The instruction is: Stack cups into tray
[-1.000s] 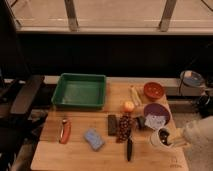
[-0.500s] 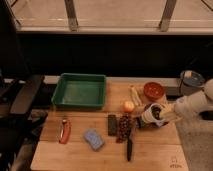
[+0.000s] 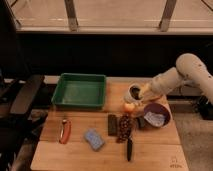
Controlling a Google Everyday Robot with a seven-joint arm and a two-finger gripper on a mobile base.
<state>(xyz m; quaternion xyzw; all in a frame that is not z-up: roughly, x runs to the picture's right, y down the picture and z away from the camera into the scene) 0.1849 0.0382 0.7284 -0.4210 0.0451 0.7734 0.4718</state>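
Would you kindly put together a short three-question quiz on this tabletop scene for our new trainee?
1. True or false: the white cup already sits inside the green tray.
2. Which thing appears just below the cup in the camera view? A) orange fruit B) blue sponge C) knife
3. Fill in: the tool, right of the tray above the table's rear edge, holds the ____.
Key: 1 false; 2 A; 3 cup.
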